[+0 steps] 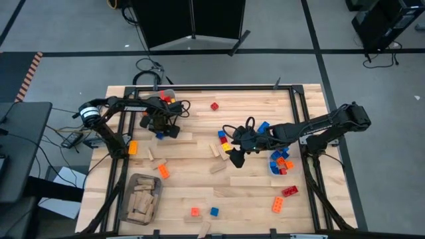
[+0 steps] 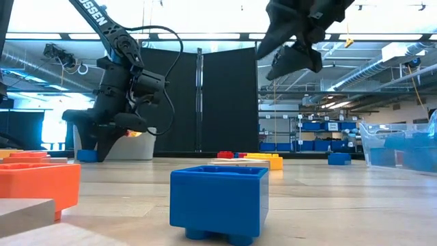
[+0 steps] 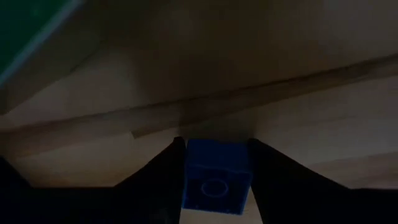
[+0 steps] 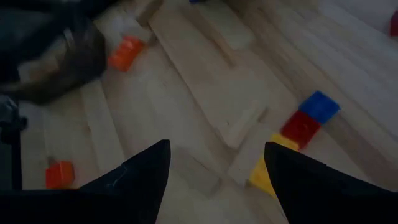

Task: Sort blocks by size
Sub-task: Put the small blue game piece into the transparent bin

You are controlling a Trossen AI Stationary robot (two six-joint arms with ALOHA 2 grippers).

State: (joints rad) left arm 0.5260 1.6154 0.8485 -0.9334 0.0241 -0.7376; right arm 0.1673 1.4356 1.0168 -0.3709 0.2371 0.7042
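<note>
At the table's near edge an orange brick and a blue cube lie side by side, the cube large in the low view. A wooden piece lies just nearer than them. To the left a grey bin holds a heap of wooden pieces. To the right an orange brick and a red brick lie close together.

Farther in, at mid-table, the right gripper hangs above the wood with its fingers spread wide and nothing between them. Below it a short row of yellow, red and blue bricks rests beside loose wooden strips. Just right of the arm a clear bin holds blue, red and orange bricks.

On the left, an orange brick and another lie near the table's edge. Beyond them the left gripper is down at the tabletop, its fingers pressed against both sides of a small blue brick, which sits on the wood.

Farther still, a lone red brick lies toward the far edge, and a red and orange cluster sits at the far left corner.
</note>
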